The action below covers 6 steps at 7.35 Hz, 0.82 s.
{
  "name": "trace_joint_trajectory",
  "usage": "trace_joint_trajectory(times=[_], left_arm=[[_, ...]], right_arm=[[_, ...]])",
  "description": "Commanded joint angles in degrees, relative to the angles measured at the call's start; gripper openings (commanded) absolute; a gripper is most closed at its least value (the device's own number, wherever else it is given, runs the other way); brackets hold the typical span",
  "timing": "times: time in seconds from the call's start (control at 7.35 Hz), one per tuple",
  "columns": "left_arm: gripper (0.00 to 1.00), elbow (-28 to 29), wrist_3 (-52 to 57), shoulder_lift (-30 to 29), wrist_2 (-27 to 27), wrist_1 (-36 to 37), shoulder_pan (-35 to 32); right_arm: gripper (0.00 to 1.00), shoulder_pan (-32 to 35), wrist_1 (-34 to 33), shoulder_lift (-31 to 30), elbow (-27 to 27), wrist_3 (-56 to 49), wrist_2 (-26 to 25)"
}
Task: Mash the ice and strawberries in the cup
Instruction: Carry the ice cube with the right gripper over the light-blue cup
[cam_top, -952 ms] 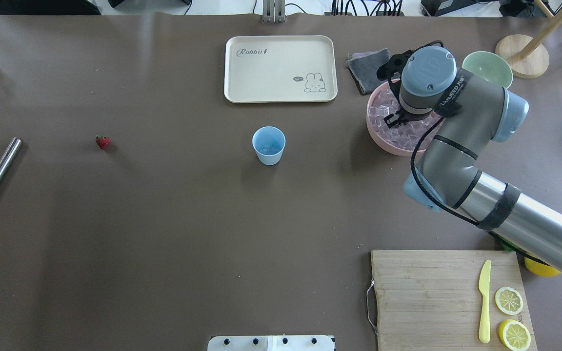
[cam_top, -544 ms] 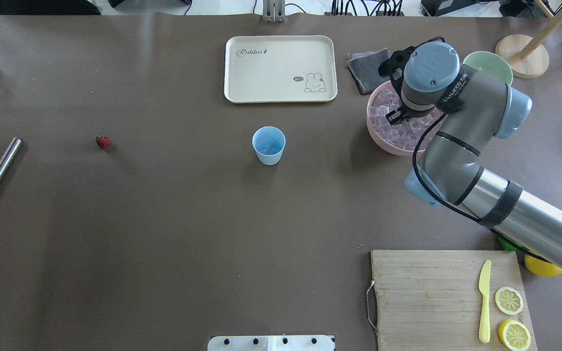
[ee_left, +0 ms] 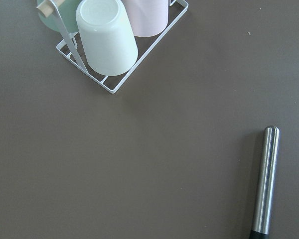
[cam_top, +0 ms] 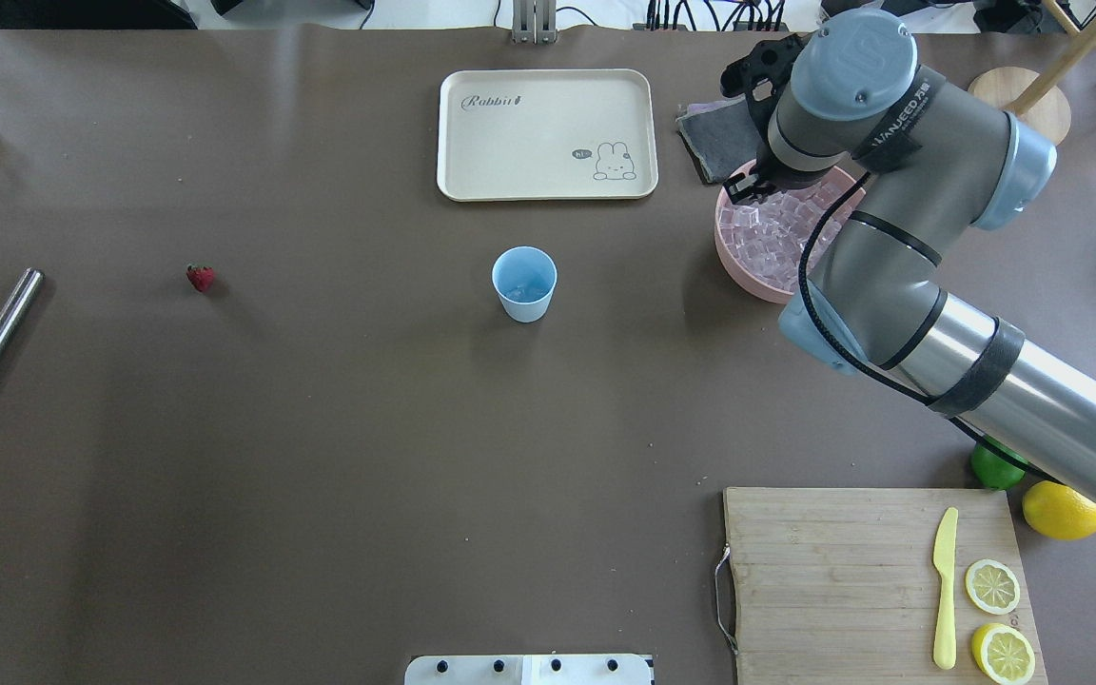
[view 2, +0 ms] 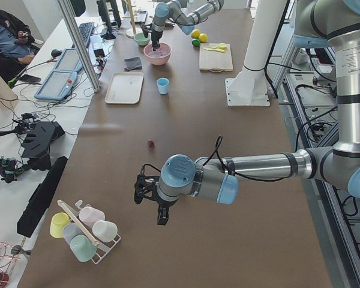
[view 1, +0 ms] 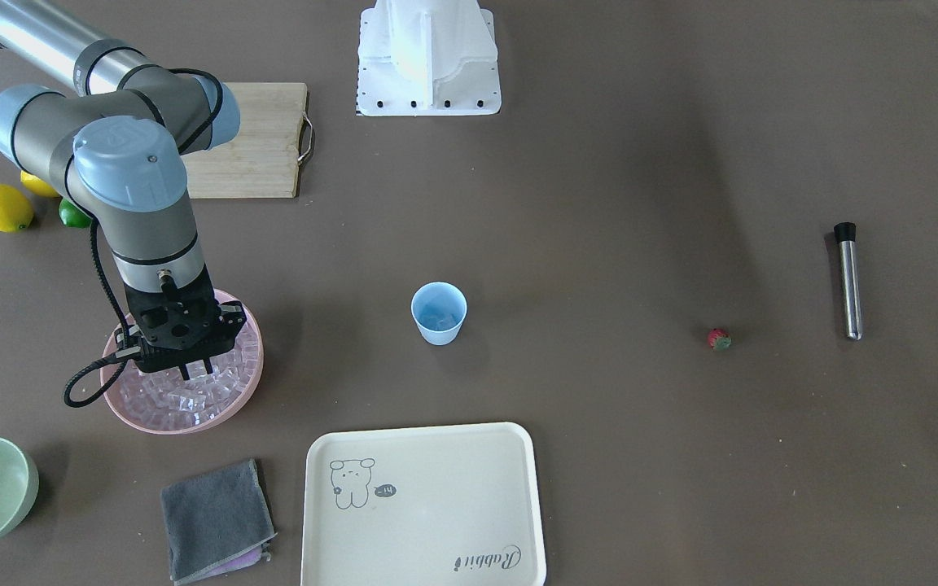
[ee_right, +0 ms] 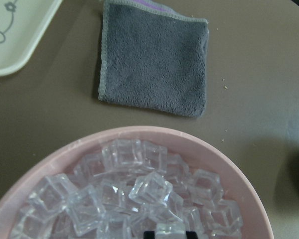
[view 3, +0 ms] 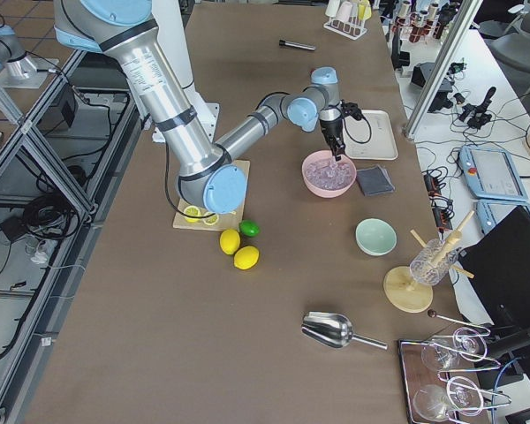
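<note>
Right hand [view 1: 195, 370]: you'll see it clamped on one clear glassy ice cube [ee_right: 169, 230], over the cube-filled pink round bowl [view 1: 184, 428] | small light-blue tapered plastic cup [cam_top: 524, 283]: upright, mouth up, mid-surface [cam_top: 320, 428], well apart from the bowl | tiny red strawberry [cam_top: 201, 278]: lying far towards the robot's left | left hand [view 2: 159, 210]: open and empty.

overhead opposite front view, both showing cup [cam_top: 523, 283]

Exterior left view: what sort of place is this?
Probably a robotics lab, not a kitchen: metal framing posts, tablet-like consoles on a side desk, and the industrial left arm over the table.
</note>
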Motion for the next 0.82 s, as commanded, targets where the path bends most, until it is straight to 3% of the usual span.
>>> trace_joint_trajectory(times=[0.0, 0.27, 0.41, 0.54, 0.68], left_arm=[[0.98, -0.2, 0.1, -0.1, 0.0, 0.0, 0.0], [0.98, -0.3, 0.1, -0.1, -1.5, 0.0, 0.0], [0.98, -0.1, 0.1, -0.1, -1.5, 0.0, 0.0], [0.98, -0.1, 0.1, -0.1, -1.5, 0.0, 0.0], [0.98, 0.0, 0.1, -0.1, -1.5, 0.0, 0.0]], right_arm=[[0.00, -6.5, 1.5, 6.2, -0.2, 10.2, 0.1], [0.00, -12.5, 7.1, 12.8, -4.6, 19.2, -4.1], [0.00, -15.3, 12.5, 13.5, -8.5, 20.7, -5.9], [0.00, -16.8, 18.3, 11.7, -8.6, 21.8, -8.3], [0.02, -17.0, 18.9, 10.9, -8.7, 22.8, -8.4]])
